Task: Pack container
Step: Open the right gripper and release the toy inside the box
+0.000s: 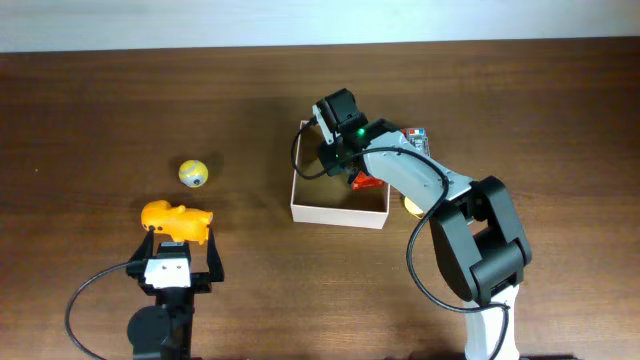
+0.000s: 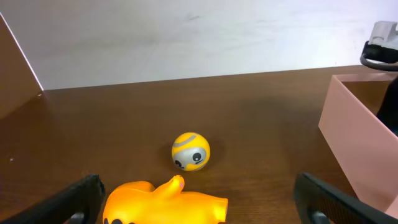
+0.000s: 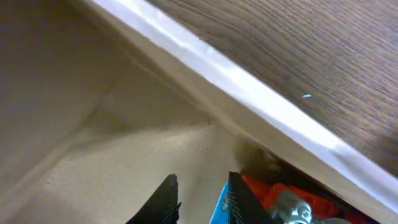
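Observation:
The container (image 1: 338,211) is a square white-walled box with a tan inside, right of centre. My right gripper (image 1: 328,160) reaches down into its far left corner. In the right wrist view the right gripper (image 3: 202,178) hangs just above the tan floor, below the white rim of the container (image 3: 236,93). Its jaws stand a narrow gap apart with nothing across them, and a blue sliver lies against the right finger. A red toy (image 3: 273,190) lies in the corner. My left gripper (image 1: 180,248) is wide open around an orange toy (image 2: 165,202), without touching it.
A yellow ball with a grey face (image 1: 193,173) sits just beyond the orange toy (image 1: 178,218), also the ball (image 2: 191,151) in the left wrist view. A small yellow thing (image 1: 412,205) lies a little way off the container's right wall. The container's left wall (image 2: 360,143) rises at right in the left wrist view.

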Controlling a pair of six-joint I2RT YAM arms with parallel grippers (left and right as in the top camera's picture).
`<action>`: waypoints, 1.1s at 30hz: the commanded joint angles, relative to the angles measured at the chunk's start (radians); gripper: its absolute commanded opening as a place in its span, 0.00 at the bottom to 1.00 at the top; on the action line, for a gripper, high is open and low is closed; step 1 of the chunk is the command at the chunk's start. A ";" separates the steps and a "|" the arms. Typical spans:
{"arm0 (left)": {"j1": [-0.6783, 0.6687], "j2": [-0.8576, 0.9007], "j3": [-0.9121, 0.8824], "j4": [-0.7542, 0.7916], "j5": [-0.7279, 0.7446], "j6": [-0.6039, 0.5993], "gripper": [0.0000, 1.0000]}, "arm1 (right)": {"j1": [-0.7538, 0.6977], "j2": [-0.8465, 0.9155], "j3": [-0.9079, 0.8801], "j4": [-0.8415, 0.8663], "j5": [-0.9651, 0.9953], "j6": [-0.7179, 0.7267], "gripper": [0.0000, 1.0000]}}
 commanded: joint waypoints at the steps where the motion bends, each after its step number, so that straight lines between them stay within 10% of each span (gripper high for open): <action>1: 0.006 -0.006 -0.004 0.000 0.012 0.009 0.99 | -0.006 0.005 -0.003 -0.016 0.066 -0.017 0.22; 33: 0.006 -0.006 -0.004 0.000 0.012 0.009 0.99 | -0.011 0.005 -0.003 -0.032 0.228 -0.017 0.24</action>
